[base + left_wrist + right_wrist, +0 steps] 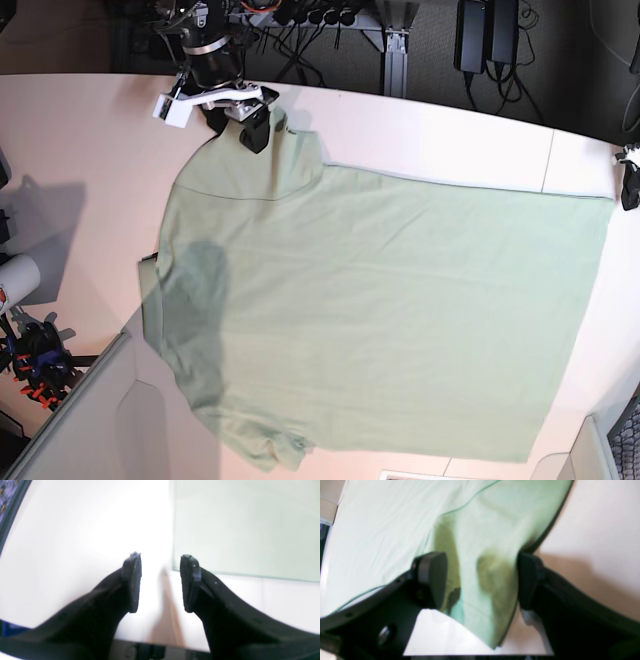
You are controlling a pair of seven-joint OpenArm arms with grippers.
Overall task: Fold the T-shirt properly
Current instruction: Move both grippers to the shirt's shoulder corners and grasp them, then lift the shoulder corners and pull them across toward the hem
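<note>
A pale, glossy white table (90, 120) carries the T-shirt (380, 300), a light mint-green spread that covers most of the middle in the base view and reaches toward the bottom edge of that view. Its long straight edge faces the table's far side, and one corner lies near the table's edge on the view's right. On the view's left the cloth is bunched and wrinkled, with a narrow part running up toward the far edge.

Over that part stands the right gripper (480, 580), its jaws wide apart, with cloth lying between the fingers; whether they pinch any of it, I cannot tell. The left gripper (160, 580) is open too, nothing between its fingers, close to the straight corner of the shirt, near the table's edge.

Past the far edge the floor is grey, crossed by dark cables (505, 75) and a metal post (395, 60). At the near left corner, a white roll (18, 280) sits beside a tangle of wires (40, 365).
</note>
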